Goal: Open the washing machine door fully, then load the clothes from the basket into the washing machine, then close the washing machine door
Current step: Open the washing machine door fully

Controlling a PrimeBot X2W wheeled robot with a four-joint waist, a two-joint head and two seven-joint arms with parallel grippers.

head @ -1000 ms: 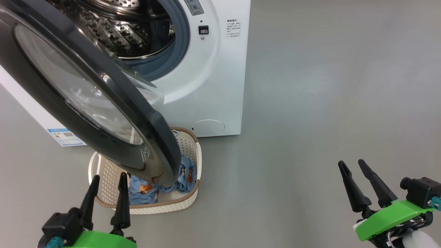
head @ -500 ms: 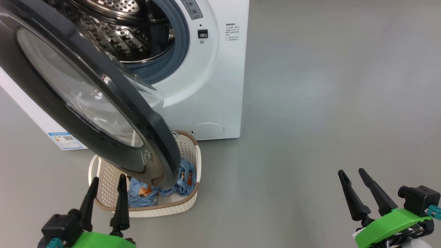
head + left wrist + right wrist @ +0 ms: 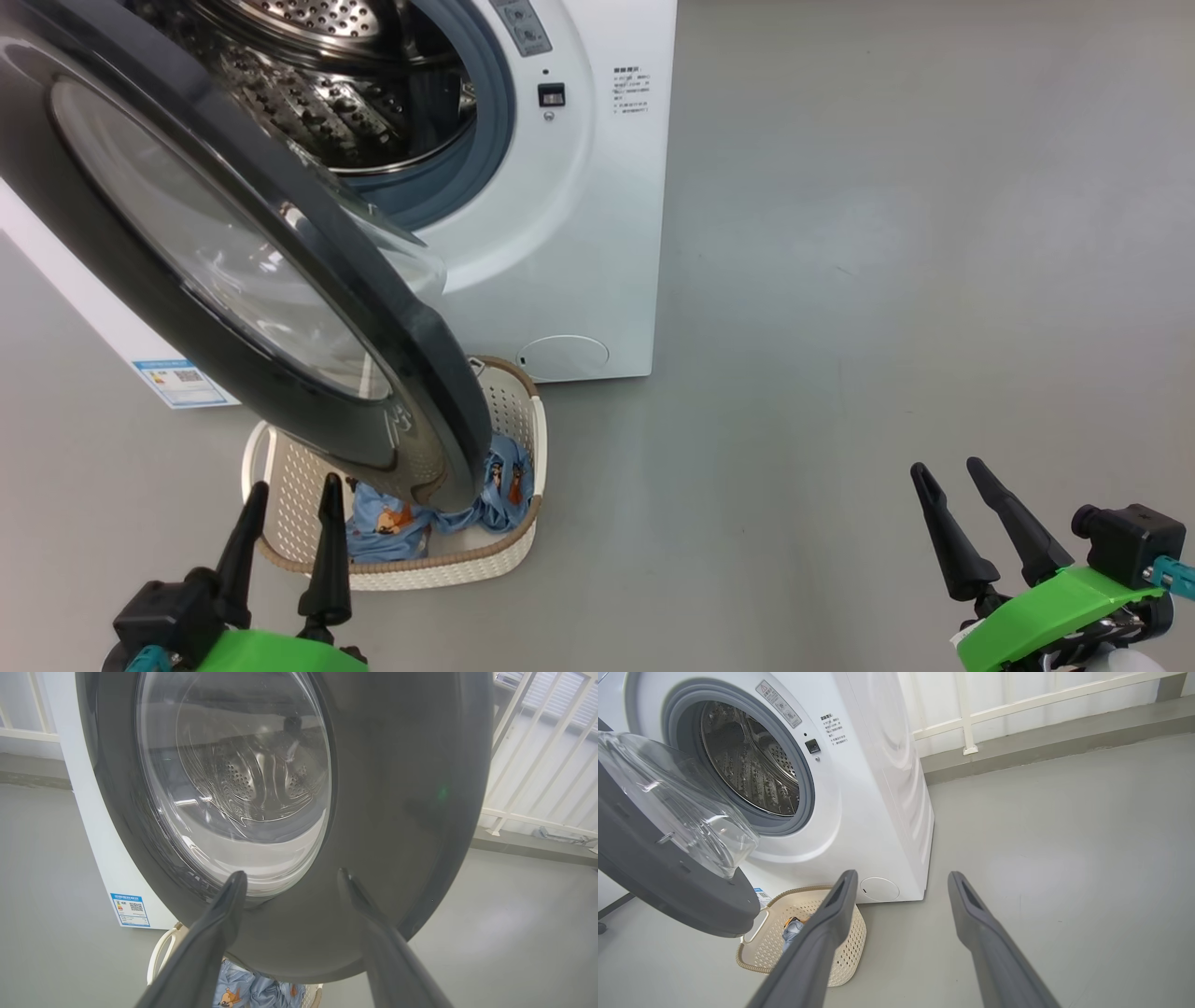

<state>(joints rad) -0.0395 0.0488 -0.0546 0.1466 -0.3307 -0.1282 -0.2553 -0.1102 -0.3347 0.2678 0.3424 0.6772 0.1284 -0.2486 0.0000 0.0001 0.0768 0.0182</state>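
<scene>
The white washing machine (image 3: 579, 233) stands at upper left with its steel drum (image 3: 317, 93) exposed. The washing machine door (image 3: 420, 355), black-rimmed with a clear glass bowl, is swung out over the basket (image 3: 448, 565) and hides part of it. The light blue clothes (image 3: 383, 527) lie in the basket below the door's lower edge. My left gripper (image 3: 295, 482) is open just in front of the basket, facing the door's outer face (image 3: 397, 812), and holds nothing. My right gripper (image 3: 948, 465) is open over bare floor at lower right, far from the door.
Grey floor stretches to the right of the machine. A white railing (image 3: 1017, 704) runs along the wall behind it. A blue label (image 3: 131, 909) marks the machine's lower corner. In the right wrist view the basket (image 3: 850, 942) sits by the machine's front base.
The head view has shifted slightly. My right gripper sits a little lower in that view than a second ago. The door, the basket and my left gripper have stayed put.
</scene>
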